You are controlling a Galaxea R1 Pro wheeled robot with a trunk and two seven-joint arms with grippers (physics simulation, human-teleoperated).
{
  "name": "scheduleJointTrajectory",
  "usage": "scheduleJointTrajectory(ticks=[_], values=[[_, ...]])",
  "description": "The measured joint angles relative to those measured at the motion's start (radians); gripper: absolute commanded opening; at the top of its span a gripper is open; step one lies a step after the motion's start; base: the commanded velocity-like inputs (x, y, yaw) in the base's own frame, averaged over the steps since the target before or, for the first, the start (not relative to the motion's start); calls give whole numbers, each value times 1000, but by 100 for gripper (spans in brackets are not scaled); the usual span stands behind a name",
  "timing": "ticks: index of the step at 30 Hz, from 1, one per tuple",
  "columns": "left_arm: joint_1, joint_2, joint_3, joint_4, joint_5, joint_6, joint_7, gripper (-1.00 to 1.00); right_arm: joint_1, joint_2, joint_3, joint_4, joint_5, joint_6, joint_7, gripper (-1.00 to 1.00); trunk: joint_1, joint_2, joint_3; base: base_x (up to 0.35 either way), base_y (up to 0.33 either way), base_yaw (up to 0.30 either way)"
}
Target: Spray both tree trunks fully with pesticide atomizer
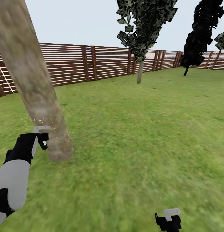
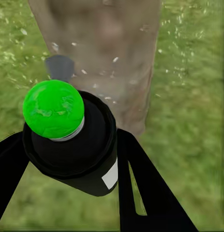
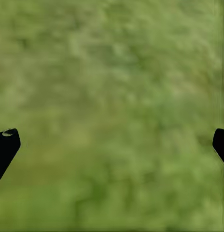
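Spray dots fleck the tree trunk point(image 1: 37, 96) right in front of the left pincer point(image 2: 68, 145), which grips the atomizer point(image 2: 70, 135). Right pincer point(image 3: 112, 145) hangs wide open over grass point(image 1: 141, 135).

Thick mottled tan-grey leaning tree trunk point(image 1: 37, 87) at near left, rooted in wide green grass lawn point(image 1: 141, 135). Black left gripper point(image 1: 41, 137) just beside trunk base on its left, clamped around black cylindrical atomizer with green ball cap point(image 2: 68, 130), trunk point(image 2: 107, 53) directly ahead of cap. Black right gripper point(image 1: 168, 220) low at right, well apart from trunk, fingertips point(image 3: 5, 142) spread wide over bare grass point(image 3: 112, 116). Brown horizontal-slat wooden fence point(image 1: 105, 62) behind lawn. Two dark narrow cypress-like trees point(image 1: 141, 29) before fence, centre and right.
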Motion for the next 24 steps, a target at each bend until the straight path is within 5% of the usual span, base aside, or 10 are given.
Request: scheduleJointTrajectory(ticks=[11, 24], values=[[37, -4, 7, 18, 2, -3, 11, -100, 0, 1, 0, 0, 0, 0, 0, 100, 0, 0, 0, 80, -265, 187], [38, -5, 9, 68, 1, -10, 13, -100, 0, -1, 0, 0, -1, 0, 1, 100, 0, 0, 0, 148, -236, 9]])
